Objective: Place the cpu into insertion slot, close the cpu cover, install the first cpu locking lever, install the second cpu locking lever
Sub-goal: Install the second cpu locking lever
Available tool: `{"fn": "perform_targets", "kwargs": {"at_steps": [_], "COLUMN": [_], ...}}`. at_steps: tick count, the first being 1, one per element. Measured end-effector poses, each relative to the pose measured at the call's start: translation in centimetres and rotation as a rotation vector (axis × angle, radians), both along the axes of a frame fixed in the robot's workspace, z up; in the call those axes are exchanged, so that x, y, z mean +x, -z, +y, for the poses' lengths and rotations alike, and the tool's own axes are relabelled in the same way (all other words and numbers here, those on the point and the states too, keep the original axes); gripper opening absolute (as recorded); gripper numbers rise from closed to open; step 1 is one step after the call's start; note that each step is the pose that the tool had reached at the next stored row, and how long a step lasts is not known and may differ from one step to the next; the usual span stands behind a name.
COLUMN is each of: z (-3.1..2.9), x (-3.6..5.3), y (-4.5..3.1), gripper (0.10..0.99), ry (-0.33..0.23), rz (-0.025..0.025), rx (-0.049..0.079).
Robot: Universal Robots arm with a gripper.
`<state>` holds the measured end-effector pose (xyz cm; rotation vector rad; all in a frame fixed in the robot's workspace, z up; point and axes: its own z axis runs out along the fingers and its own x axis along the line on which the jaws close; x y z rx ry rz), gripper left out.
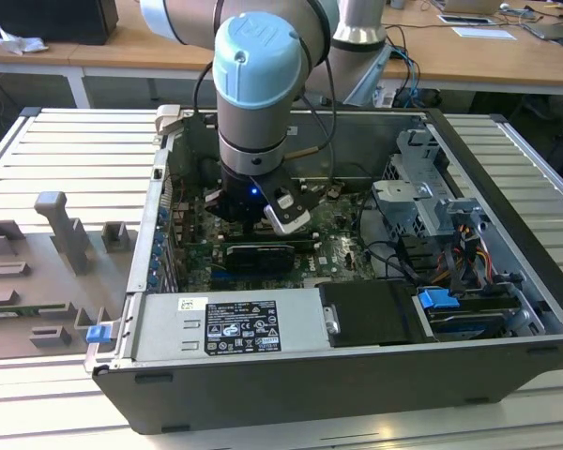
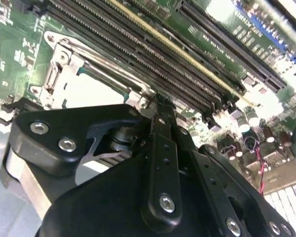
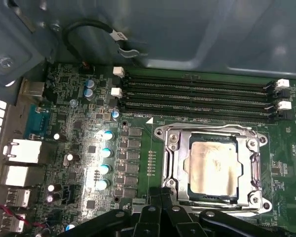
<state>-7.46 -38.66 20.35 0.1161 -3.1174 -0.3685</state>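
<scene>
Silver cpu cover [image 3: 212, 168] lies shut over the cpu [image 3: 213, 170]; my hand [image 3: 160, 210], fingers pressed together, hovers beside it.

Worktop [image 1: 38, 131] is pale, ribbed metal slats running across. An open dark-grey computer case [image 1: 507, 244] lies on its side directly on it, taking up the middle and the exterior view's right. On the exterior view's left a grey fixture plate [image 1: 19, 309] lies flat on the slats, just beside the case, carrying upright grey blocks and a T-shaped post [image 1: 56, 220]. A small blue clip [image 1: 98, 333] is at the plate's edge nearest the case. Wooden desks [image 1: 469, 56] stand behind, apart from the worktop.
</scene>
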Motion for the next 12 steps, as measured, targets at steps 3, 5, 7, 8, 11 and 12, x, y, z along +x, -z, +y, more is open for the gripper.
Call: {"fn": "perform_targets", "kwargs": {"at_steps": [3,5,7,8,11,12], "z": [0.0,0.0,0.0,0.0,0.0,0.0], "x": [-0.01,-0.01,0.0,0.0,-0.01,0.0], "y": [-1.42,-1.76,-2.06,-2.27,-2.99,-3.07], "gripper": [0.106,0.106,0.106,0.106,0.106,0.106], "ry": [0.0,0.0,-0.001,-0.001,-0.001,-0.001], "rz": [0.0002,0.0003,0.0006,0.0006,0.0006,0.0006], "rx": [0.0,0.001,0.001,0.001,0.001,0.001]}}
